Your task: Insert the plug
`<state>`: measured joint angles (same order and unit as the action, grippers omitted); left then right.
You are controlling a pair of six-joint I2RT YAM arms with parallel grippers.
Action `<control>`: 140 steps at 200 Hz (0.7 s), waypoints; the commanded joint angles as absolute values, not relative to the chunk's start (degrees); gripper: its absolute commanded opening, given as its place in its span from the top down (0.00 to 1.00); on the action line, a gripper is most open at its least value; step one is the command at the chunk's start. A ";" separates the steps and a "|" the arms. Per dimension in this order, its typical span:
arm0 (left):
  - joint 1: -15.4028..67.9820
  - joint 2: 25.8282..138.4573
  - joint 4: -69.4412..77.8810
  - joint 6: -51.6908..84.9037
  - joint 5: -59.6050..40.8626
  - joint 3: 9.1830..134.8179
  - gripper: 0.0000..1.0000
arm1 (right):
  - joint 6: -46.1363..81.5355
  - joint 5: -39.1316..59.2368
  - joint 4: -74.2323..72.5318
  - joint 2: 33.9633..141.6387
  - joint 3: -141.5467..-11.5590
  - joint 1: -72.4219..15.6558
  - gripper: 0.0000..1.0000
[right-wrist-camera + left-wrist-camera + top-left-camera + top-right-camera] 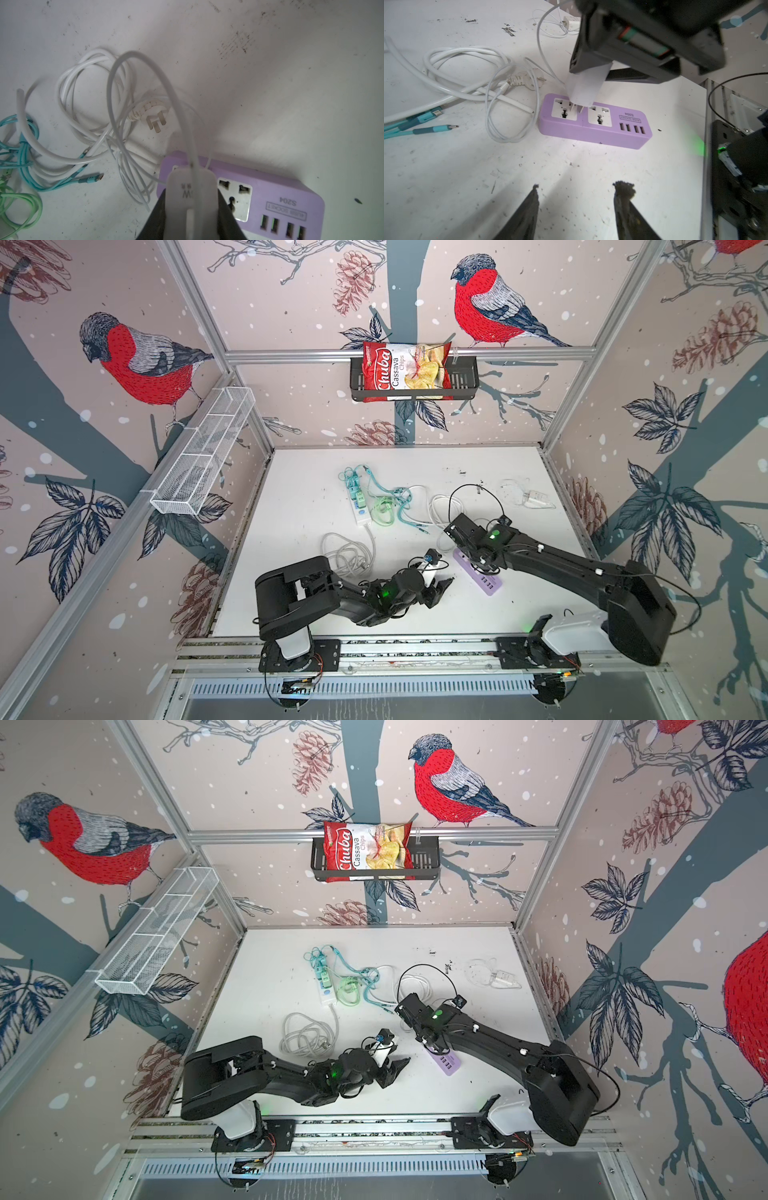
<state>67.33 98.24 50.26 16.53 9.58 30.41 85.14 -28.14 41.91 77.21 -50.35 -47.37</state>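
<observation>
A purple power strip (484,578) (448,1064) (593,126) (272,193) lies flat on the white table, with two sockets and several USB ports on top. My right gripper (192,204) (593,70) is shut on the white plug (584,86) (187,182), a blocky charger with a thin white cable looping off its back. The plug hangs tilted over the strip's end socket, and its prongs (576,108) are down at that socket's face. I cannot tell whether they are in the holes. My left gripper (579,187) (440,587) (395,1067) is open and empty, low over bare table just left of the strip.
A coiled white cord with a three-pin plug (529,80) (155,121) lies right behind the strip, with teal cables (425,128) beside it. Farther back are a white power strip (358,506) with teal and green cables and a bagged charger (534,497). The metal frame rail (374,645) runs along the table's front.
</observation>
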 commanded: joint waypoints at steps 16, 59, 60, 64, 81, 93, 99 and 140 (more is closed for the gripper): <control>60.63 102.64 52.48 14.90 6.14 36.51 0.44 | 81.51 -28.47 42.05 73.24 -49.33 -44.75 1.00; 58.98 108.61 49.01 10.26 0.42 44.80 0.40 | 78.43 -26.41 39.66 72.07 -47.12 -41.72 1.00; 58.98 108.58 48.89 10.23 0.30 44.85 0.40 | 78.37 -26.35 39.65 72.07 -47.16 -41.69 1.00; 58.97 108.55 48.74 10.12 -0.53 45.08 0.40 | 78.14 -26.29 39.55 72.03 -47.12 -41.54 1.00; 58.97 108.24 47.18 9.67 -2.66 45.51 0.38 | 77.72 -26.02 39.32 72.00 -47.10 -40.90 1.00; 59.01 109.04 45.04 9.29 -3.18 46.76 0.37 | 77.36 -26.00 39.11 72.05 -47.18 -40.53 1.00; 58.98 109.81 44.03 8.99 -2.96 47.57 0.36 | 77.15 -25.98 38.93 72.06 -47.18 -40.39 1.00; 58.36 114.10 38.77 7.66 -1.43 52.98 0.33 | 76.82 -25.79 39.01 70.55 -47.47 -40.08 1.00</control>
<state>58.92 112.75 42.02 8.99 -1.37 50.78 77.93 -25.36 39.22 72.25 -47.18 -40.12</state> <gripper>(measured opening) 0.675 0.310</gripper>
